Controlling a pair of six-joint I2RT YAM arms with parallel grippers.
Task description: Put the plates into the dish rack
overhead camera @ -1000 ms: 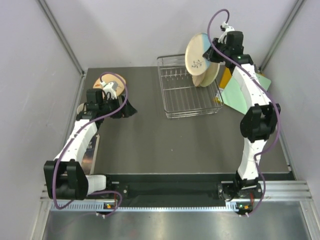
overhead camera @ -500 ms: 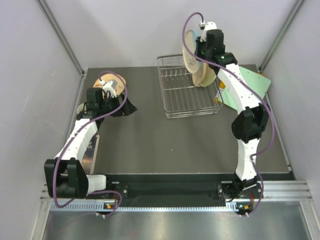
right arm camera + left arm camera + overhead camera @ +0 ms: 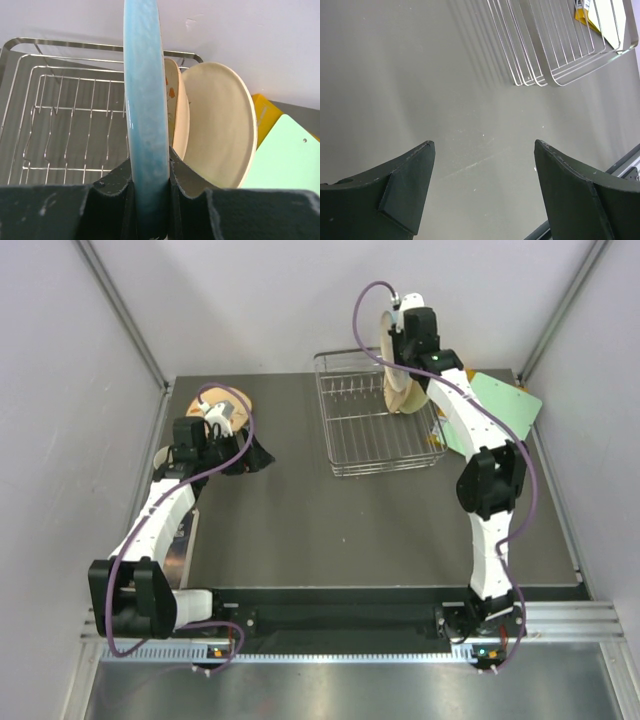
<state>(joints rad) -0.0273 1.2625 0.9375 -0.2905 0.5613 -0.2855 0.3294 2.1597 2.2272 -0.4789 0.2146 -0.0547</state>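
My right gripper (image 3: 400, 340) (image 3: 149, 155) is shut on the rim of a white-and-light-blue plate (image 3: 384, 332) (image 3: 144, 95). It holds the plate upright and edge-on above the back right part of the silver wire dish rack (image 3: 360, 430) (image 3: 60, 100). Two plates stand in the rack's right end, one tan (image 3: 176, 110) and one cream (image 3: 220, 130) (image 3: 408, 395). Another tan plate (image 3: 238, 397) lies on the table at the far left, partly hidden by my left wrist. My left gripper (image 3: 258, 457) (image 3: 484, 145) is open over bare table, left of the rack.
A light green board (image 3: 505, 405) (image 3: 287, 160) and an orange one (image 3: 262, 107) lie to the right of the rack, by the right wall. The rack's near corner (image 3: 555, 55) shows in the left wrist view. Grey walls close in the table on three sides.
My right arm has turned the plate from face-on to edge-on, almost in place above the back right part of the rack. The left arm has not moved.
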